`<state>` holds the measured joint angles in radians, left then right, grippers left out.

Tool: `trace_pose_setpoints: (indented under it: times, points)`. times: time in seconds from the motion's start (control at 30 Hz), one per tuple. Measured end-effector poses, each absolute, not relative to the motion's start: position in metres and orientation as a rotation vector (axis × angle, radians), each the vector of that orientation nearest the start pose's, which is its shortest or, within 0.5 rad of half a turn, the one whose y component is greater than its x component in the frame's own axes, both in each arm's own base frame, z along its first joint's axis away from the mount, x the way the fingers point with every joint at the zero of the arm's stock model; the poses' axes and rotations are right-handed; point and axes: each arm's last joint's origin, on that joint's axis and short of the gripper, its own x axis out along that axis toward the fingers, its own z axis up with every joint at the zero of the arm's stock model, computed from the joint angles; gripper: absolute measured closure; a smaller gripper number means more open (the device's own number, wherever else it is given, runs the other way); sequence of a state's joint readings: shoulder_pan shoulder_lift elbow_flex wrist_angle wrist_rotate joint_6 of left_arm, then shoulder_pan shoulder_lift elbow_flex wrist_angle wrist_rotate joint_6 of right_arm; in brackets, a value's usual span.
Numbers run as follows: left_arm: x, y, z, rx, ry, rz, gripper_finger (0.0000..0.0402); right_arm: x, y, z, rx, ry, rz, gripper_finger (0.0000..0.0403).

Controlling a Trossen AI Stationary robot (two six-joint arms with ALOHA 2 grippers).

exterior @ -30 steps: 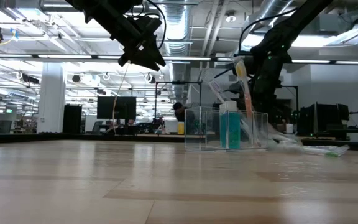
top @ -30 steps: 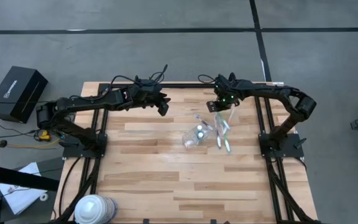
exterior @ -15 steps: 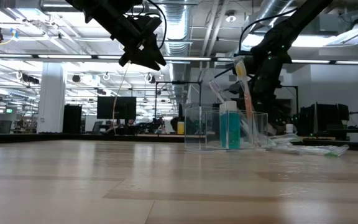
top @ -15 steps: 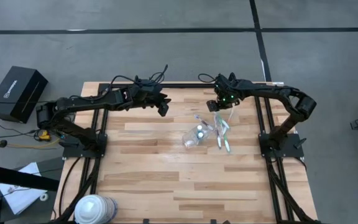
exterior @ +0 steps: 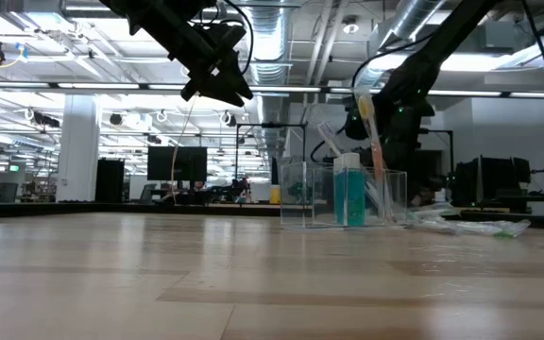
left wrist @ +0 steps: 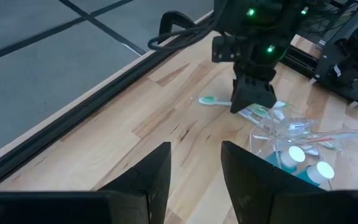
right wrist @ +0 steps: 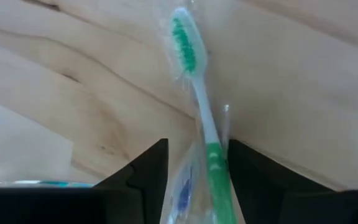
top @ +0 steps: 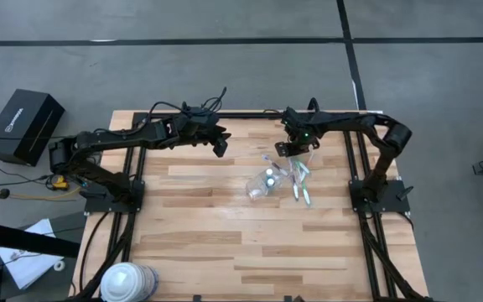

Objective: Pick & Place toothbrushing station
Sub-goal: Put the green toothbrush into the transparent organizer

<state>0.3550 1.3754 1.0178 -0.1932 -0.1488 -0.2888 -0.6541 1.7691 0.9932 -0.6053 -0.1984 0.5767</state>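
A see-through plastic cup (top: 262, 184) stands mid-table with a blue tube (exterior: 349, 189) and a pink toothbrush (exterior: 374, 142) in it. Several wrapped toothbrushes (top: 302, 186) lie on the table to its right. A green toothbrush (right wrist: 194, 87) in a clear wrapper lies on the wood just beyond the cup, and it also shows in the left wrist view (left wrist: 208, 99). My right gripper (top: 290, 149) points down, part open around it. My left gripper (top: 220, 144) hovers open and empty, high at the far middle of the table. My right gripper has the green toothbrush's wrapped handle (right wrist: 213, 165) between its two fingers (right wrist: 143, 180). The fingers come from above and point down, one on each side of the handle. The toothbrush lies on the table, its bristle head (right wrist: 184, 40) away from the fingers.
A big white-and-blue roll (top: 128, 281) stands at the table's near left corner. A black box (top: 25, 124) sits on the floor left of the table. Bare wood lies left of and in front of the cup.
My right gripper has gone down a little toward the table top. The cup and my left arm have kept still.
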Motion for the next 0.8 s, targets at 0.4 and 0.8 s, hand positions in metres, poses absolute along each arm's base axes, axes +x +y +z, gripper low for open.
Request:
trace_pose_setpoints:
  times: [0.4,0.8]
  points:
    - [0.281,0.109,0.283,-0.329,0.480,0.567,0.0266,0.245,-0.193,0.139,1.079,1.094,-0.795,0.0315]
    - [0.281,0.110,0.283,-0.330,0.480,0.572,0.0266,0.245,-0.198,0.140,1.100,1.050,-0.793,0.0332]
